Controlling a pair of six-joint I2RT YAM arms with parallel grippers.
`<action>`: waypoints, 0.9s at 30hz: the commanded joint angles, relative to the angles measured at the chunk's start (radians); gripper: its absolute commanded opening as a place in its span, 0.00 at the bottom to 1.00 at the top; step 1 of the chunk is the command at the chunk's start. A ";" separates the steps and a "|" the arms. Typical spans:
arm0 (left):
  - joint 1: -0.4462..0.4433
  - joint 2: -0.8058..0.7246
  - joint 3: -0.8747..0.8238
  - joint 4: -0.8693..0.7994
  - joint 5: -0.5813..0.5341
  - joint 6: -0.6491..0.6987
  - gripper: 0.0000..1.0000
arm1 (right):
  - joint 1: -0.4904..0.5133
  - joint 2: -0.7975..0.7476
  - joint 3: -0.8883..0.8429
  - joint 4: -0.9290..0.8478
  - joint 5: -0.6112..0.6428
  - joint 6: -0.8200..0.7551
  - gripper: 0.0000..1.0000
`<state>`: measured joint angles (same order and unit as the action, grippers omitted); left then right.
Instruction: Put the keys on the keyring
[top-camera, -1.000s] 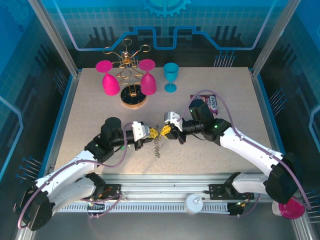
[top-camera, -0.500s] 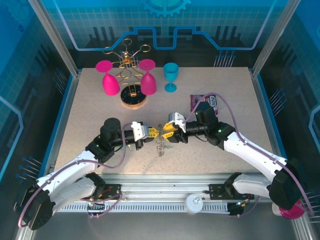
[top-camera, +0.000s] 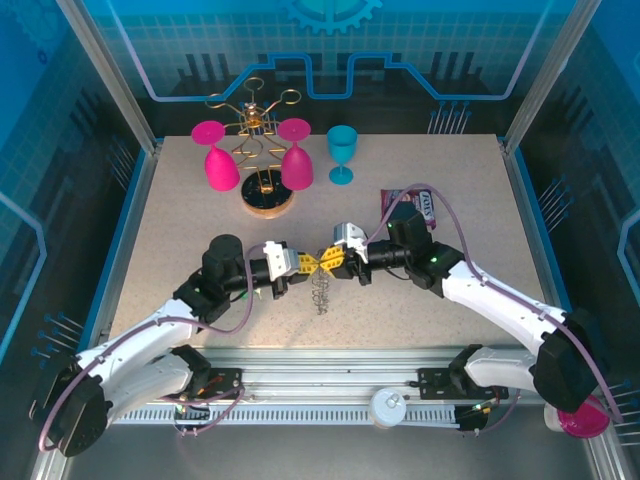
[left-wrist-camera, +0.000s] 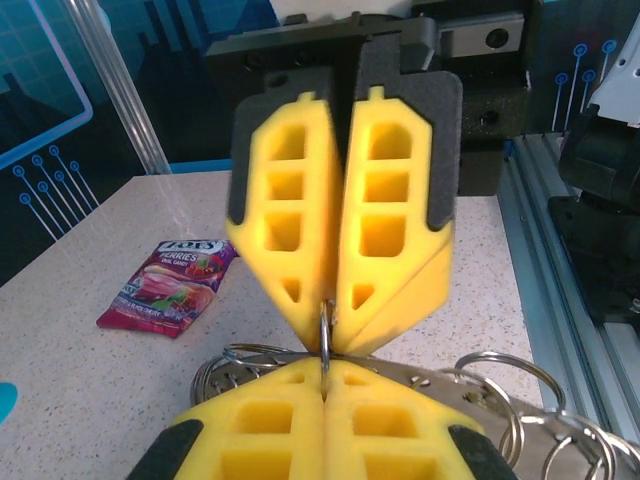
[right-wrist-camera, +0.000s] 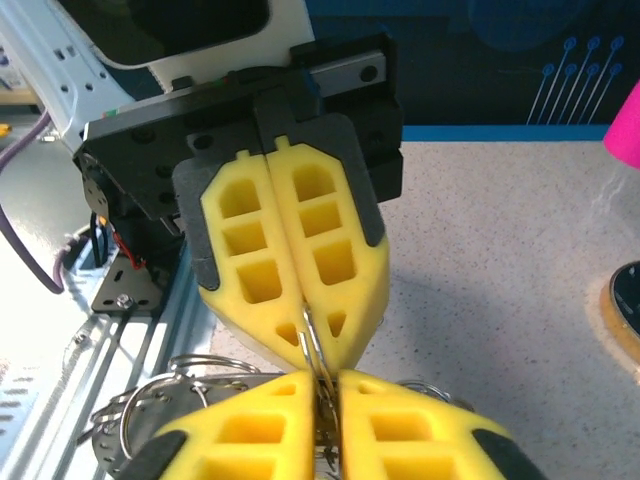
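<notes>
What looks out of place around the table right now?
A candy packet lies loose beside the right arm, unrelated to the keyring. A pink cup sits off the table, past its near right corner.

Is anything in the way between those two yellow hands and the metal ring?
Nothing visible. The left hand and right hand meet tip to tip, the left shut and the right closing on a thin loop of the keyring, whose other coils dangle below.
</notes>
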<state>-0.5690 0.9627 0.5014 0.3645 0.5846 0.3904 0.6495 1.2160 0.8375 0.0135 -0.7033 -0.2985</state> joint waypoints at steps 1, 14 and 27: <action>-0.003 0.017 -0.001 0.105 0.060 -0.040 0.00 | 0.011 0.007 0.017 0.046 -0.021 0.009 0.02; -0.004 0.060 0.090 -0.138 -0.030 0.031 0.25 | 0.014 0.054 0.213 -0.393 0.108 -0.198 0.00; -0.004 0.057 0.159 -0.275 0.010 0.108 0.00 | 0.103 0.134 0.387 -0.663 0.251 -0.342 0.00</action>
<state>-0.5678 1.0203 0.6144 0.1211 0.5629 0.4660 0.7269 1.3361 1.1797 -0.5648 -0.4553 -0.5915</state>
